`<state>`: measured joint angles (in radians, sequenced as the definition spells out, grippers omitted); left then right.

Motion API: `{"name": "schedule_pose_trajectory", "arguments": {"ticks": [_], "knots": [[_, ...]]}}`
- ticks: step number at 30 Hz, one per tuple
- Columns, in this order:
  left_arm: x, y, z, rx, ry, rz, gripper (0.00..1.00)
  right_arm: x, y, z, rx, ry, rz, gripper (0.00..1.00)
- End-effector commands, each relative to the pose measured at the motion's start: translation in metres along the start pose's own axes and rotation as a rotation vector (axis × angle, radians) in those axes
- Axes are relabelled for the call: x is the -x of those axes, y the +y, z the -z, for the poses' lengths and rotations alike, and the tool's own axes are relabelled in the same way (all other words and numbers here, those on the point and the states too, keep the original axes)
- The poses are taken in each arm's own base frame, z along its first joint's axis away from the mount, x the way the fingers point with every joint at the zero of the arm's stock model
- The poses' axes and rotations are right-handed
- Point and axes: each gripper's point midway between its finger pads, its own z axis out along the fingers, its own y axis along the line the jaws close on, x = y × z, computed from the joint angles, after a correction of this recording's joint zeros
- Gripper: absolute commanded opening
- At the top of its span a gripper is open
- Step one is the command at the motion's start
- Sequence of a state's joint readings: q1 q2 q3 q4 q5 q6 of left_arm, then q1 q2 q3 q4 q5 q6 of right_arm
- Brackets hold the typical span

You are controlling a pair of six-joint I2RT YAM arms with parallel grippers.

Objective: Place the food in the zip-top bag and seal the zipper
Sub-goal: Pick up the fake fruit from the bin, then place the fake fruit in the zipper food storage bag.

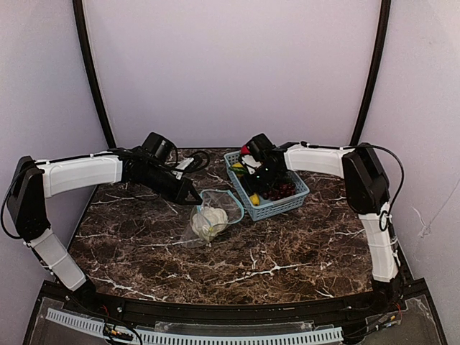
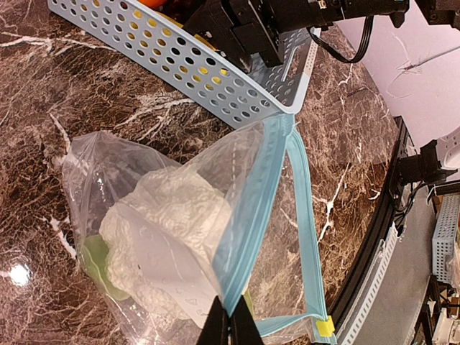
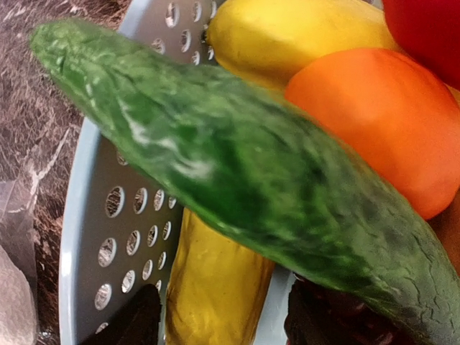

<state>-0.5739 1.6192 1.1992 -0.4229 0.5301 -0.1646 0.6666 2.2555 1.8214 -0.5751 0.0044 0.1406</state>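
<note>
Left claw (image 2: 230, 327) pinches the zipper (image 2: 248, 237) of the zip-top bag (image 2: 93, 165) holding cauliflower (image 2: 165, 215).

I'm working in a robot lab cell here. A plain lilac backdrop (image 1: 230, 72) is wrapping round three sides, with curved black poles (image 1: 90, 72) running up it. My left arm (image 1: 79, 175) and right arm (image 1: 327, 159) are reaching out over a marble-patterned tabletop (image 1: 287, 251). A slotted white cable duct (image 1: 215, 336) is running along the near edge, and loose black cables (image 1: 190, 159) are lying beside it. The cucumber (image 3: 251, 187) in the light-blue basket (image 1: 284, 206) is looking plasticky, a prop rather than dinner.
</note>
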Motion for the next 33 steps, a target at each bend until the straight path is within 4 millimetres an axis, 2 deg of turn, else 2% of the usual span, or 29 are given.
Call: {"name": "schedule_pose_trajectory", "arguments": {"ticks": [1, 5, 8, 11, 14, 17, 18, 21, 27, 33], "knots": [[-0.004, -0.002, 0.009, 0.008, 0.005, -0.003, 0.01, -0.037, -0.007, -0.029, -0.015, 0.112, -0.024, 0.51], [-0.004, -0.002, 0.009, 0.010, 0.006, -0.003, 0.01, -0.040, 0.002, -0.030, 0.027, 0.117, -0.019, 0.47], [-0.004, -0.002, 0.009, 0.010, 0.005, -0.004, 0.01, -0.044, 0.005, -0.029, 0.017, 0.119, -0.009, 0.36], [-0.004, -0.001, 0.010, 0.015, 0.001, -0.007, 0.01, -0.039, 0.007, -0.016, 0.027, 0.087, -0.023, 0.29], [-0.003, -0.002, 0.011, 0.017, -0.003, -0.013, 0.01, -0.022, 0.007, 0.011, 0.030, 0.021, -0.032, 0.27], [-0.003, -0.004, 0.012, 0.009, -0.007, -0.018, 0.01, 0.001, 0.004, 0.050, 0.036, -0.072, -0.045, 0.24], [-0.003, -0.004, 0.012, 0.007, -0.008, -0.020, 0.01, 0.011, 0.004, 0.068, 0.046, -0.117, -0.048, 0.24], [-0.003, -0.005, 0.013, 0.002, -0.010, -0.020, 0.01, 0.018, 0.004, 0.102, 0.088, -0.181, -0.051, 0.25], [-0.001, -0.012, 0.013, -0.038, -0.021, -0.028, 0.01, 0.012, 0.022, 0.146, 0.213, -0.257, -0.024, 0.25], [-0.001, -0.018, 0.012, -0.076, -0.028, -0.033, 0.01, -0.002, 0.070, 0.184, 0.466, -0.288, 0.016, 0.25]]}}
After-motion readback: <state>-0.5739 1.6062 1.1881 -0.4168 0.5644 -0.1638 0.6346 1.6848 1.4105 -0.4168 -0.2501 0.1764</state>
